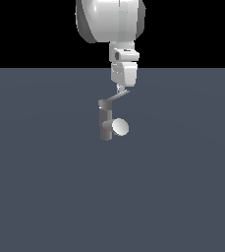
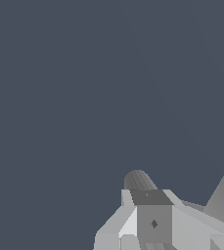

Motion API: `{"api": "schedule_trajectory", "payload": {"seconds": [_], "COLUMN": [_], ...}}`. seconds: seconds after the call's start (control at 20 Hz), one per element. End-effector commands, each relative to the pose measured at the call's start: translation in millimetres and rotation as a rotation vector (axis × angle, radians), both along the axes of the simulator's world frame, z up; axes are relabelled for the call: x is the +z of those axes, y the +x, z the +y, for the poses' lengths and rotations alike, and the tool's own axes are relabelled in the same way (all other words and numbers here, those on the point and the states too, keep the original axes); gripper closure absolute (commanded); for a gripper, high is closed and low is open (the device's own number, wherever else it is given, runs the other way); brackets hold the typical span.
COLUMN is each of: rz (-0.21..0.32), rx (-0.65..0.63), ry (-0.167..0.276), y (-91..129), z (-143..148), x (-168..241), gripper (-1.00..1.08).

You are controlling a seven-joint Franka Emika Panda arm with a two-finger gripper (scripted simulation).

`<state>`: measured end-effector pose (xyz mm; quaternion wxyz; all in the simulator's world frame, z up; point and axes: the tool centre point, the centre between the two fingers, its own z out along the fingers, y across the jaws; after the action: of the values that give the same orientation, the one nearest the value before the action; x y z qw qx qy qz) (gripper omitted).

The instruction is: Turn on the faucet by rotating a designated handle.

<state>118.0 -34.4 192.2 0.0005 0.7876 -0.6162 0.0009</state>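
While the white robot arm (image 1: 111,22) is hanging down from above in the exterior view, its pale gripper (image 1: 120,90) is sitting right at the outer end of the thin, flat, light grey lever handle (image 1: 117,97). Whether the fingers are clamped on it or apart, I cannot tell. The handle is slanting up toward the exterior view's right from the top of the small dark grey cylindrical faucet post (image 1: 105,123), which is standing upright on the plain slate-grey worktop (image 1: 45,187). The stubby spout's pale round face (image 1: 120,127) is pointing toward the exterior view's right.
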Motion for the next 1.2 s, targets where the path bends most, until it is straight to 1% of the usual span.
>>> {"api": "schedule_trajectory", "payload": {"seconds": [0.0,0.25,0.55,1.15], "rz": [0.0,0.001,0.001,0.001], "rx": [-0.028,-0.054,-0.055,-0.055], "ry": [0.0,0.001,0.001,0.001], "y": [6.0,11.0,11.1,-19.0], "z": [-6.1,-12.2,-12.8,-21.1], "x": [-5.4,-10.3,-10.6,-10.6], "gripper": [1.08,1.08,1.08,1.08]}}
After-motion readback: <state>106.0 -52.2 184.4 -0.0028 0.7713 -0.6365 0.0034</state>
